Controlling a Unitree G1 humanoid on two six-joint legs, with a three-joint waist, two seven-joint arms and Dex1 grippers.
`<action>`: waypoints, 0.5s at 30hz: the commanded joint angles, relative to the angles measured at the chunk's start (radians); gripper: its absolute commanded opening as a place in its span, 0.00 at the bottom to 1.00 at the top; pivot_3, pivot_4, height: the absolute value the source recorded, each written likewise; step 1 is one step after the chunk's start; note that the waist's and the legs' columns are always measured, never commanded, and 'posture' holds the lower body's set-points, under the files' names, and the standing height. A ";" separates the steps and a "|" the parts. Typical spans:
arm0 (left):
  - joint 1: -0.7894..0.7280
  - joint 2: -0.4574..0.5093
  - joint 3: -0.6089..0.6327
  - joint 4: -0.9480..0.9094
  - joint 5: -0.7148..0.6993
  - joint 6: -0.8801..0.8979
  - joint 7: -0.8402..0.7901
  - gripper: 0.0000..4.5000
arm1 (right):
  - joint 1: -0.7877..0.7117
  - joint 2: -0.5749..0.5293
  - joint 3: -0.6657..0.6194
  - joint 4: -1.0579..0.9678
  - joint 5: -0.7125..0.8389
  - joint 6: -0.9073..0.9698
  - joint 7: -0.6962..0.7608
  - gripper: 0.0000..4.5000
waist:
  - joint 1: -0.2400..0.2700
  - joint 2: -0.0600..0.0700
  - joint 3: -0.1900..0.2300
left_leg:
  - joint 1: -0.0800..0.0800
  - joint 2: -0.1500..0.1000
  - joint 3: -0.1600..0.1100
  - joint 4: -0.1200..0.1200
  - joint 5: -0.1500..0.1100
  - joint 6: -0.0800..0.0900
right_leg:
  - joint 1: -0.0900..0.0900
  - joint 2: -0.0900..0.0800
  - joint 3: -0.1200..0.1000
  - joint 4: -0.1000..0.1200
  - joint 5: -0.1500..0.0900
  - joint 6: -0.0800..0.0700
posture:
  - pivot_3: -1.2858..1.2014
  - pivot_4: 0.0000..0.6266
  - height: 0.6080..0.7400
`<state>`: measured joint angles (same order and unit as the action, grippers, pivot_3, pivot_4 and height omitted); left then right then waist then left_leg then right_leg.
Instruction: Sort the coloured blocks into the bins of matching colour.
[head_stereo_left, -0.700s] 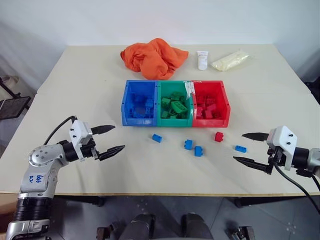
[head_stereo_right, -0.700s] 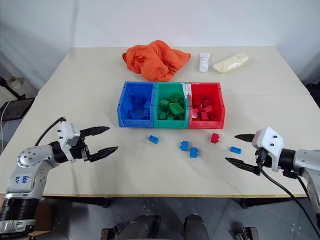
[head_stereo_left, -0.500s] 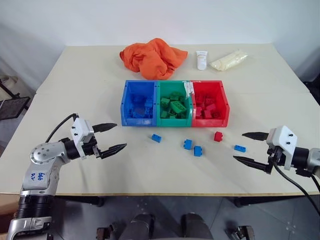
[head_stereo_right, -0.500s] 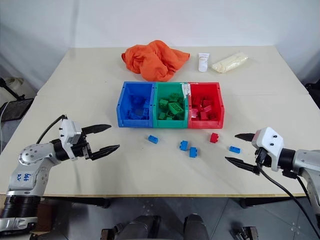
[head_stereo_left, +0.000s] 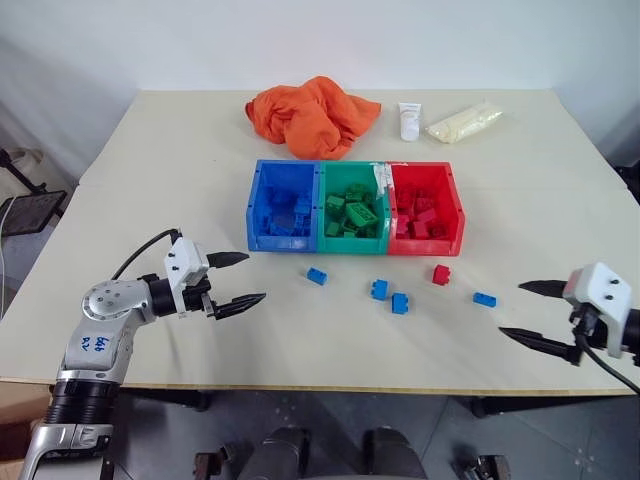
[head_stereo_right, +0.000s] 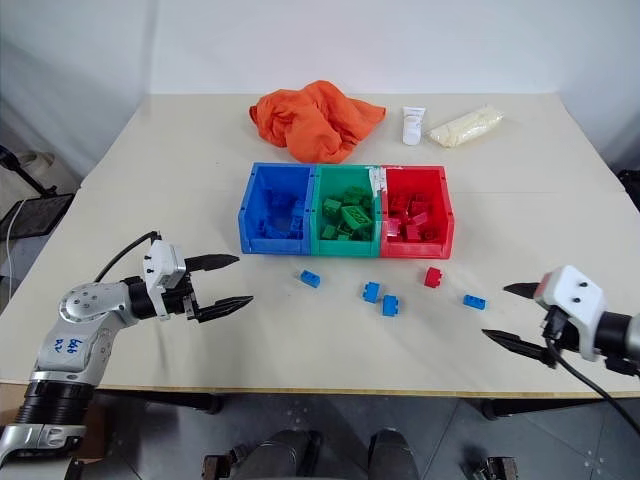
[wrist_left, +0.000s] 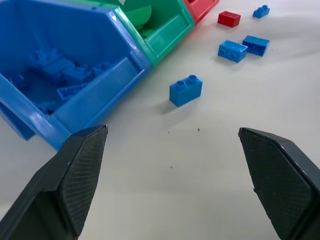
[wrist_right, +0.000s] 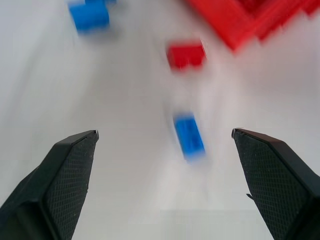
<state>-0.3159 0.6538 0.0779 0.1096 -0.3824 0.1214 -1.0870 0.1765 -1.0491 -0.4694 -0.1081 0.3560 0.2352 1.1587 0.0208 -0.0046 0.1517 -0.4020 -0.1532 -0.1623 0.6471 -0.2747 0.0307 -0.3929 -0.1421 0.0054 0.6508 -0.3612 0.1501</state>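
Right gripper (head_stereo_right: 512, 314) had drawn back toward 4 o'clock, left gripper (head_stereo_left: 238, 279) edged in from 8; both gaped empty; five loose blocks (head_stereo_left: 401, 302) lay before the bins (head_stereo_left: 355, 243), unsorted.

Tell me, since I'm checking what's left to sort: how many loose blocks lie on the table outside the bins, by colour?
Blue: 4
Red: 1
Green: 0
Total: 5 loose blocks
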 joint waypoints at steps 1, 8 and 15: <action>-0.041 -0.015 0.011 0.024 -0.045 -0.036 -0.067 0.99 | 0.045 -0.030 -0.112 -0.001 -0.014 -0.010 0.022 1.00 | 0.002 0.000 0.000 | 0.000 0.000 0.000 0.000 0.000 0.000 | 0.000 0.000 0.000 0.000 0.000 0.000 | 0.52 0.24 1.00; -0.075 -0.040 0.015 0.063 -0.089 -0.036 -0.148 0.99 | 0.051 -0.045 -0.103 -0.062 0.011 0.096 0.028 1.00 | -0.002 0.000 0.000 | 0.000 0.006 0.006 0.000 -0.001 -0.001 | 0.000 0.004 0.000 -0.005 0.000 0.000 | 0.52 0.24 1.00; -0.031 -0.047 0.018 0.009 -0.110 -0.012 -0.158 0.99 | -0.214 -0.022 0.156 0.018 -0.031 0.129 -0.005 1.00 | -0.020 0.000 0.001 | 0.001 0.009 0.007 0.001 -0.002 -0.003 | 0.000 0.007 0.001 -0.004 0.000 0.000 | 0.52 0.24 1.00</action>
<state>-0.3624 0.6023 0.0785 0.1603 -0.4684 0.1093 -1.2363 -0.0052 -1.0758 -0.3440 -0.1169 0.3387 0.3684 1.1610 0.0009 -0.0048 0.1523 -0.4010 -0.1437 -0.1550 0.6478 -0.2771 0.0280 -0.3928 -0.1350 0.0065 0.6463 -0.3611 0.1501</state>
